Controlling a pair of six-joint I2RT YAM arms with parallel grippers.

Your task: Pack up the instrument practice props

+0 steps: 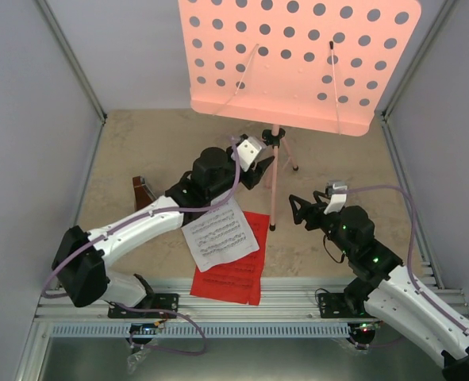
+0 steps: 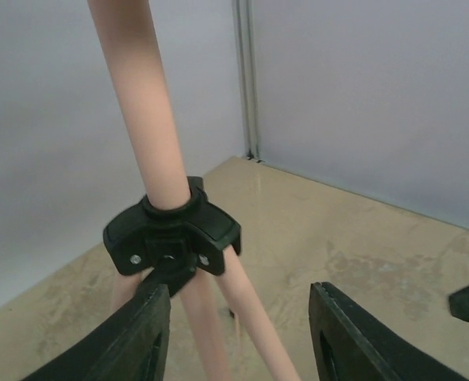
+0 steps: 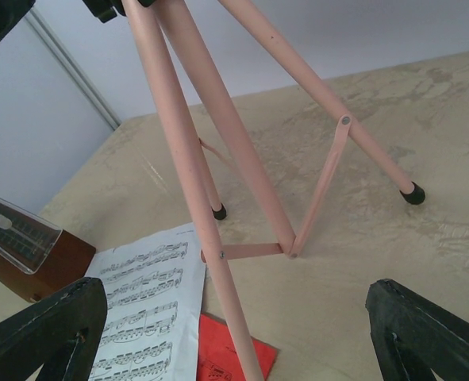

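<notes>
The pink music stand's hole-dotted desk [image 1: 297, 59] stands high at the back on its pole [image 1: 274, 175]. My left gripper [image 1: 259, 168] is at the black tripod joint [image 2: 171, 234]. Its jaws stand apart, one pink leg [image 2: 254, 317] runs down between them, and the left finger meets the joint's underside. My right gripper [image 1: 297, 211] is open wide, low and facing the front leg [image 3: 194, 159]. The brown metronome [image 1: 143, 192] stands at the left. A white music sheet [image 1: 218, 234] lies partly over a red one [image 1: 234, 274].
Grey walls [image 1: 28, 119] close in the beige floor on three sides. A metal rail [image 1: 242, 309] runs along the near edge by the arm bases. The stand's other feet [image 3: 413, 193] rest on the floor toward the back.
</notes>
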